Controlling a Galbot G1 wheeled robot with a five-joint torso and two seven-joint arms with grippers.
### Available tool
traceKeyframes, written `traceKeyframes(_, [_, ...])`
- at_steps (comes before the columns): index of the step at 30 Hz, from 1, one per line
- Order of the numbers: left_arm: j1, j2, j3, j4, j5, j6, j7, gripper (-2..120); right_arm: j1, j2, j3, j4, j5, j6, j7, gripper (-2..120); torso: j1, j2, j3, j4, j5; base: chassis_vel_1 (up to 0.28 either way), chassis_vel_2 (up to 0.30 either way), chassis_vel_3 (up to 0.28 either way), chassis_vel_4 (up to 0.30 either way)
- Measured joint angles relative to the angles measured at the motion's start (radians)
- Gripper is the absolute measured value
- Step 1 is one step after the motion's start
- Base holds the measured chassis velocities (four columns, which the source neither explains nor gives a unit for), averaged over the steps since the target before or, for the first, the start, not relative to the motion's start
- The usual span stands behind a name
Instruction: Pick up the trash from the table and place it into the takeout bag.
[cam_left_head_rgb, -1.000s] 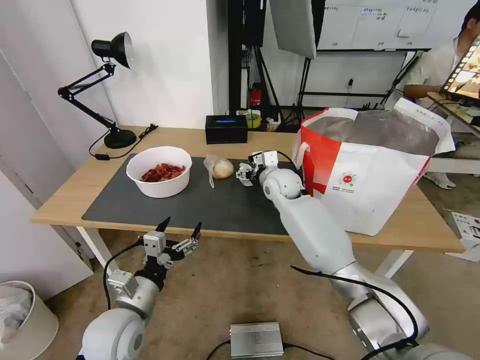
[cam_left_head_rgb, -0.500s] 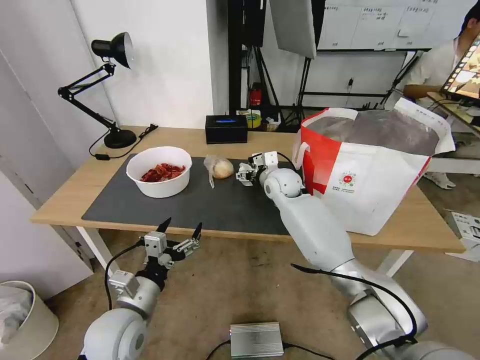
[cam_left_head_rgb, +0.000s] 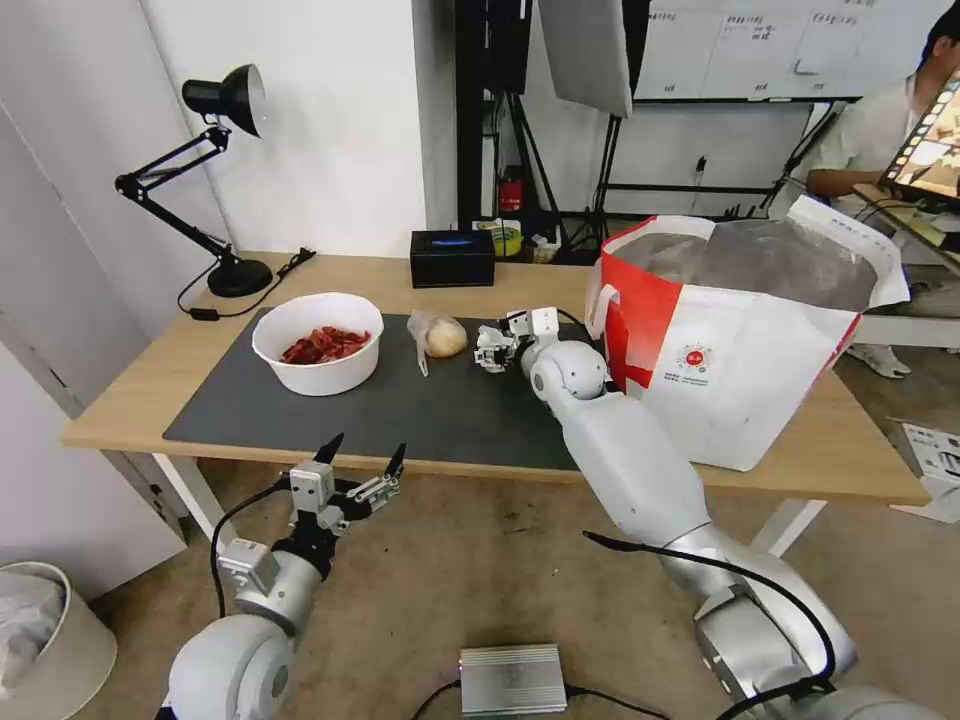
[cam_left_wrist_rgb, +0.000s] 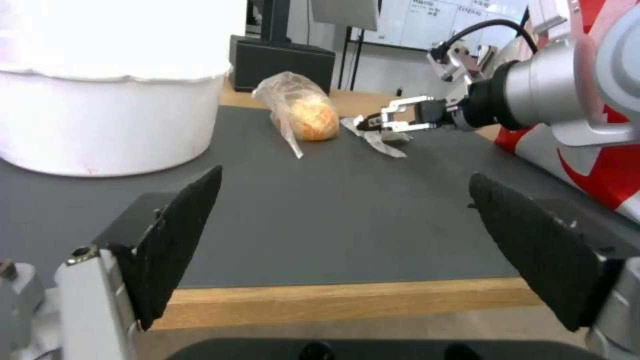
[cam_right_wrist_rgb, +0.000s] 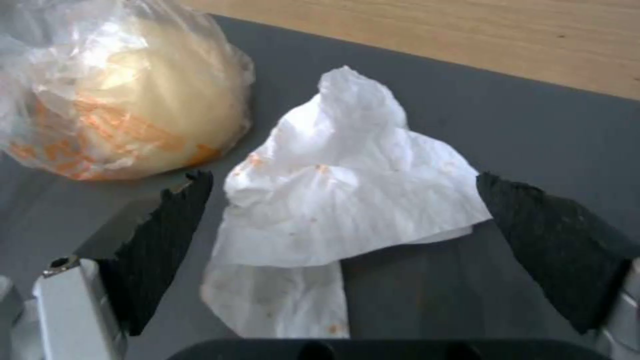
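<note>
Light wood runs the length of the desk (cam_left_head_rgb: 150, 395), and a dark grey mat (cam_left_head_rgb: 400, 410) covers its middle. On that mat lies the crumpled white tissue (cam_right_wrist_rgb: 347, 200), flecked with orange spots, with the bagged bun (cam_right_wrist_rgb: 127, 100) just beside it. The right pincer (cam_left_head_rgb: 489, 349) is low over the tissue with its black pads spread wide, one on either side of the paper; the right wrist view shows both pads clear of it, so nothing is gripped. The right arm reaches forward from the shoulder across the near edge of the desk, its white forearm passing just beside the takeout bag (cam_left_head_rgb: 740, 370), with the wrist bent toward the bun.

The bun sits in a clear plastic bag whose loose tail trails onto the mat. Farther to the robot's left on the mat stands the white bowl (cam_left_head_rgb: 318, 345), holding red scraps in its bottom. The takeout bag stands upright at the right end of the desk, mouth open, showing its silver foil lining; what lies inside cannot be told.

The left pincer (cam_left_head_rgb: 360, 462) hangs slightly above and in front of the desk's near edge, pointing toward the mat, with its fingers wide apart and nothing between them. A black box (cam_left_head_rgb: 452, 257) and a black desk lamp (cam_left_head_rgb: 215, 180) stand along the back of the desk.
</note>
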Motion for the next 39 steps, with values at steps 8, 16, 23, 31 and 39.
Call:
traceKeyframes(8, [0.000, 0.000, 0.001, 0.000, 0.000, -0.001, 0.000, 100, 0.007, -0.005, 0.006, -0.019, -0.001, 0.001, -0.014, 100, 0.000, 0.000, 0.000, -0.0001, 0.0000, 0.000, 0.000, 0.000, 0.000])
traceKeyframes(16, [-0.003, -0.002, 0.012, 0.003, 0.001, -0.002, 0.000, 100, 0.017, -0.009, 0.015, -0.041, -0.008, 0.006, -0.056, 100, 0.000, 0.000, 0.000, -0.0001, 0.0000, 0.000, 0.000, 0.000, 0.000])
traceKeyframes(23, [-0.001, -0.005, 0.014, 0.003, 0.005, -0.003, 0.000, 100, 0.028, -0.008, 0.017, -0.061, -0.023, 0.011, -0.088, 100, 0.000, 0.000, 0.000, -0.0001, 0.0000, 0.000, 0.000, 0.000, 0.000])
traceKeyframes(31, [0.000, -0.006, 0.014, 0.003, 0.006, -0.009, -0.001, 100, 0.033, -0.001, 0.018, -0.078, -0.041, 0.018, -0.122, 100, 0.000, 0.000, 0.000, -0.0001, 0.0000, 0.000, 0.000, 0.000, 0.000])
traceKeyframes(39, [-0.002, -0.007, 0.016, 0.006, 0.006, -0.014, -0.001, 100, 0.033, 0.001, 0.018, -0.079, -0.049, 0.021, -0.137, 100, 0.000, 0.000, 0.000, -0.0001, 0.0000, 0.000, 0.000, 0.000, 0.000])
